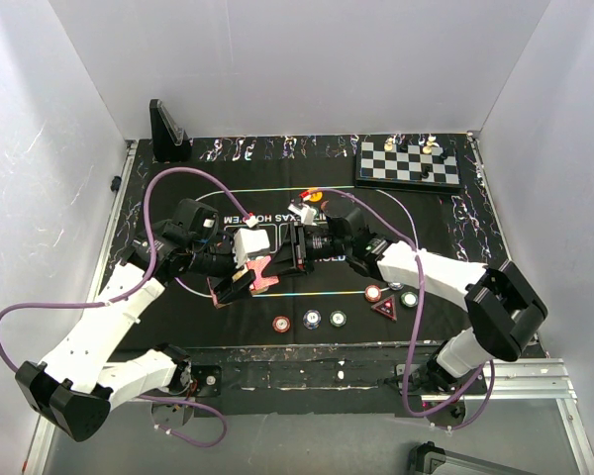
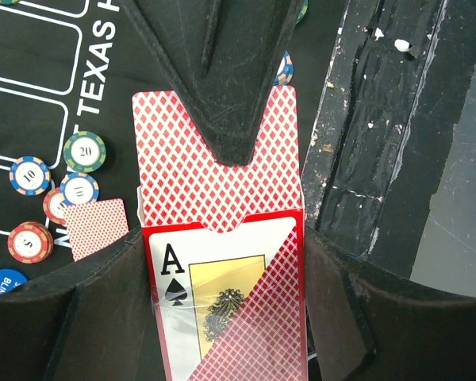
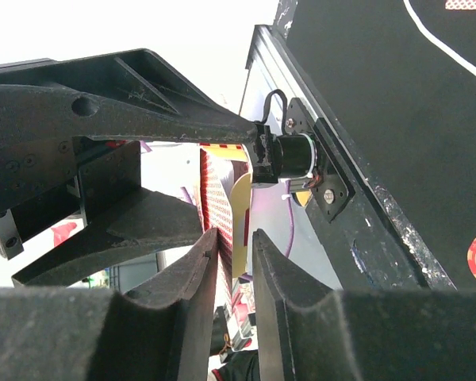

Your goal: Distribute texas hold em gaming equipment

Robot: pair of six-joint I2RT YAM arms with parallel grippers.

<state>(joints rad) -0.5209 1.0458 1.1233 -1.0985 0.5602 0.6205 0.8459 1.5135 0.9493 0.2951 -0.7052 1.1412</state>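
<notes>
My left gripper point(image 2: 222, 309) is shut on a red card box point(image 2: 230, 317) with an ace of spades on its face, held above the mat near its front left point(image 1: 240, 285). Red-backed playing cards point(image 2: 214, 178) stick out of the box's open end. My right gripper point(image 3: 236, 246) reaches in from the right point(image 1: 282, 259), its jaws narrowly open around those cards point(image 3: 218, 190). One finger point(image 2: 222, 79) lies over the cards' back; a small gap shows at the other. A loose card point(image 2: 95, 228) and poker chips point(image 2: 84, 151) lie on the mat below.
Chips point(image 1: 311, 319) sit in a row along the mat's front edge. A red triangular marker point(image 1: 384, 308) lies to their right, with three more chips point(image 1: 373, 293). The chessboard point(image 1: 408, 163) stands at the back right and a black stand point(image 1: 166, 134) at the back left.
</notes>
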